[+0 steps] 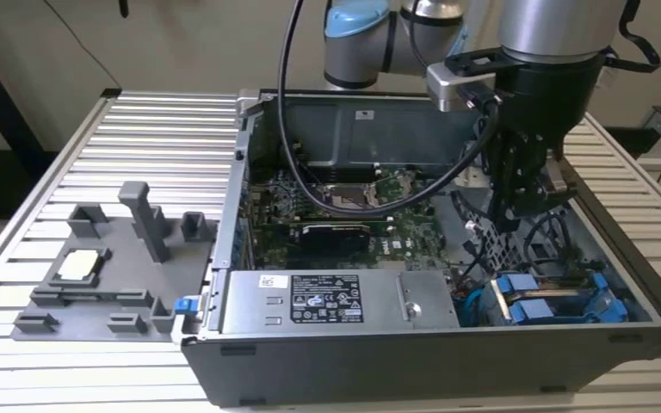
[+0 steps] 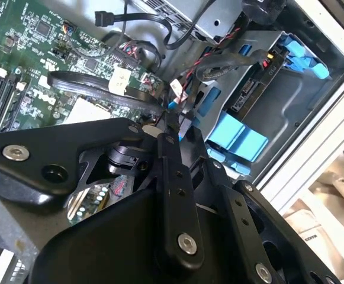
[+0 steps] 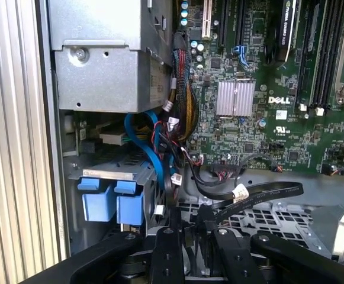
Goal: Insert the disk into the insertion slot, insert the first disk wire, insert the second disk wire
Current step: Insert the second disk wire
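The disk is already seated in the insertion slot, at the corner of the computer case on the exterior view's right. Its bright blue carrier tabs face up out of the bay. In the second wrist view I see the drive's dark edge framed by blue plastic, and in the first wrist view the two blue tabs sit side by side.

The gripper hangs inside the case just beside that bay, over the perforated metal floor. Its tips are right among the loose wiring. I cannot tell whether the claw is clamped on anything or merely narrowed there.

A flat black cable with a white tag runs close past the claw, and a blue cable loops down near the drive. A bundle of coloured wires comes out of the grey power-supply box, which lies next to the drive.

Beyond them is the green motherboard with its small finned heatsink. The case stands on a slatted aluminium table, with a grey fixture tray right beside it on the exterior view's left.
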Motion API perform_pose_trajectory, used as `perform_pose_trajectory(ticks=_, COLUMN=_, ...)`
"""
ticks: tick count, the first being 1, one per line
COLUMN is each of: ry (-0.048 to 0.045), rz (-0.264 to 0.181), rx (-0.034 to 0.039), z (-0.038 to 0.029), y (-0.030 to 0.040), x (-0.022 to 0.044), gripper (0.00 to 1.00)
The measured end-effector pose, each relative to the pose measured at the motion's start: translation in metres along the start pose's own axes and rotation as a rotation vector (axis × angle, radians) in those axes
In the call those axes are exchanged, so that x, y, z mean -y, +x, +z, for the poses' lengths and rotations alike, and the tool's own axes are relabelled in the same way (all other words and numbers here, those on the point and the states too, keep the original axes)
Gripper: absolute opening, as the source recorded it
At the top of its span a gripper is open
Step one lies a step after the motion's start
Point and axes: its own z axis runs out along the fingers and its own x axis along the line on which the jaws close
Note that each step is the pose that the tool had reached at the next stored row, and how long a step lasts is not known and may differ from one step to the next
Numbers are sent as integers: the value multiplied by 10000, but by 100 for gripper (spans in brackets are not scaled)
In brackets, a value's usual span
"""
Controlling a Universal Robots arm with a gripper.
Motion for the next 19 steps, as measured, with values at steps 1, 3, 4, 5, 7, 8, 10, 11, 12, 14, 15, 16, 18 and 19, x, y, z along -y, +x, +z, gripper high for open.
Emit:
perform_pose_trajectory(ticks=1, ry=0, rz=-1, rx=0, z=-2, y=0, x=-1, gripper=27)
perform_pose_trajectory(ticks=3, ry=-1, rz=0, rx=-3, z=-14, y=2, x=-2, gripper=27)
perform_pose_trajectory(ticks=4, ry=0, rz=0, rx=-3, z=-22, y=3, x=-1, gripper=27)
perform_pose_trajectory(ticks=5, ry=0, rz=1, rx=0, z=-23, y=3, x=-1, gripper=27)
perform_pose_trajectory(ticks=7, ry=0, rz=1, rx=2, z=-23, y=2, x=-1, gripper=27)
perform_pose_trajectory(ticks=8, ry=0, rz=1, rx=1, z=-23, y=2, x=-1, gripper=27)
perform_pose_trajectory(ticks=10, ry=0, rz=1, rx=-1, z=-25, y=3, x=-1, gripper=27)
perform_pose_trajectory(ticks=11, ry=0, rz=0, rx=0, z=-25, y=3, x=-1, gripper=27)
perform_pose_trajectory(ticks=12, ry=0, rz=1, rx=0, z=-25, y=3, x=-1, gripper=24)
perform_pose_trajectory(ticks=14, ry=0, rz=1, rx=0, z=-26, y=3, x=-1, gripper=24)
perform_pose_trajectory(ticks=15, ry=0, rz=1, rx=-1, z=-26, y=3, x=-1, gripper=17)
perform_pose_trajectory(ticks=16, ry=0, rz=1, rx=0, z=-26, y=3, x=-1, gripper=17)
perform_pose_trajectory(ticks=18, ry=0, rz=1, rx=-1, z=-27, y=3, x=-1, gripper=17)
perform_pose_trajectory(ticks=19, ry=0, rz=1, rx=-1, z=-27, y=3, x=-1, gripper=16)
